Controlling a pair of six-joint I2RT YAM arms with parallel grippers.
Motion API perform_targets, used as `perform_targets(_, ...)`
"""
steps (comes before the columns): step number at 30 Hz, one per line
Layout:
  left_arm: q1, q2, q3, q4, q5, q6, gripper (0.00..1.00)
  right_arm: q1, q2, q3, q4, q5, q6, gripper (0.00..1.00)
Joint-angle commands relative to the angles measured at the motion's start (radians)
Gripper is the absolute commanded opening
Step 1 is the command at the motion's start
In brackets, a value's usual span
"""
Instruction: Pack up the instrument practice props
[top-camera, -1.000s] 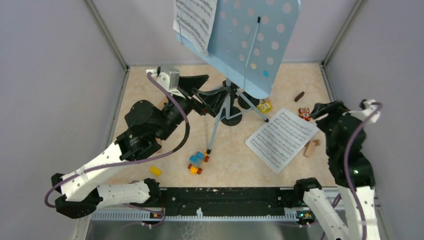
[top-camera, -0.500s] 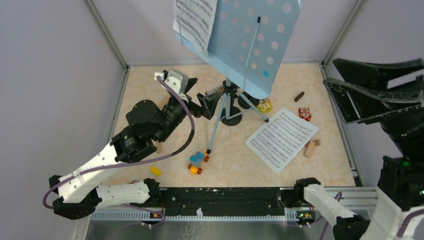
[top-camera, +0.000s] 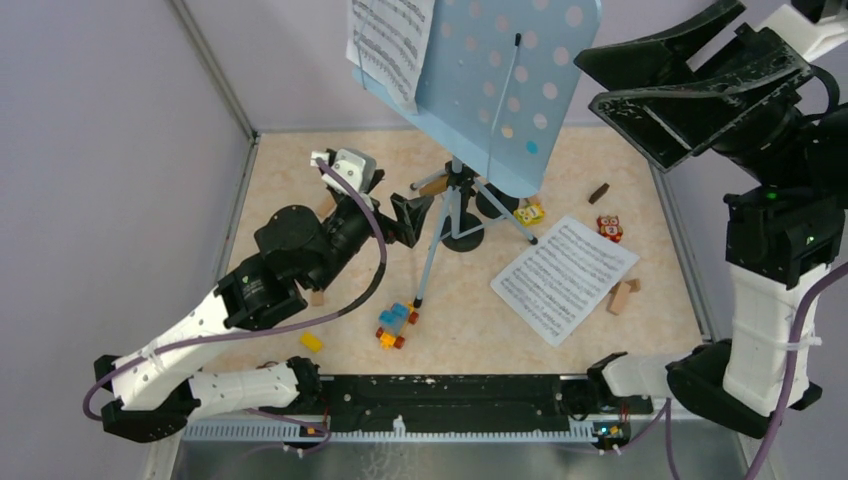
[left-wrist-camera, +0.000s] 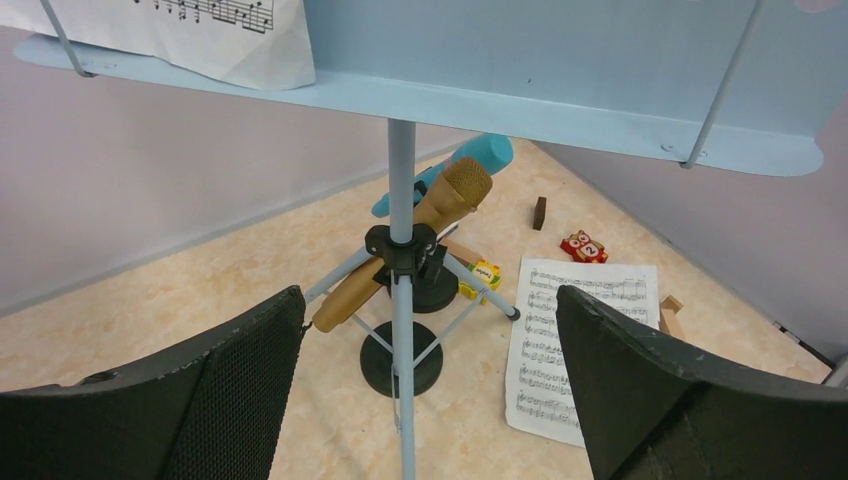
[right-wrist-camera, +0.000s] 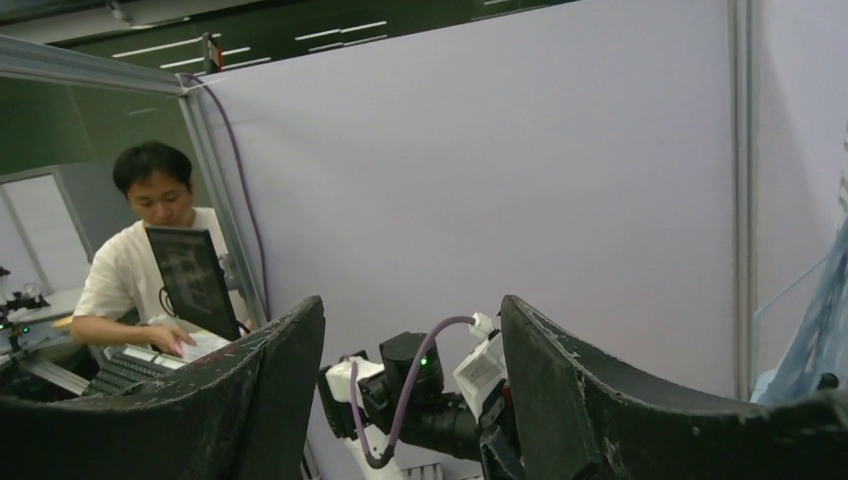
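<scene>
Gold first: finding that mic (left-wrist-camera: 420, 235) leaning across rack (left-wrist-camera: 560, 60) pole, axis slanting, head beyond pole, handle nearside. Recording left gripper (left-wrist-camera: 430, 310) facing pole, jaws wide apart, empty. Logging right gripper (top-camera: 592, 78) high beside rack, part-open, empty; judging left nearer.

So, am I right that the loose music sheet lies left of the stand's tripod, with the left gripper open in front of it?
Not quite: the top view shows the loose music sheet right of the tripod. The left gripper is indeed open, facing the stand.
</scene>
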Motion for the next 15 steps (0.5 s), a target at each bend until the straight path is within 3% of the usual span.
perform_targets(1,0.0,-0.023,-0.019,0.014,-0.042,-0.036,0.98,0.157,0.039,0.073,-0.15,0.137,-0.206,0.65)
perform_targets(5,-0.001,-0.022,-0.029,0.014,-0.057,-0.055,0.98,0.28,0.065,0.089,-0.22,0.279,-0.336,0.64)
perform_targets(11,-0.001,-0.033,-0.034,0.007,-0.095,-0.081,0.98,0.609,0.097,0.062,-0.254,0.66,-0.616,0.62)
perform_targets(15,0.0,-0.048,-0.036,-0.007,-0.161,-0.1,0.98,0.74,0.131,0.051,-0.242,0.888,-0.756,0.6)
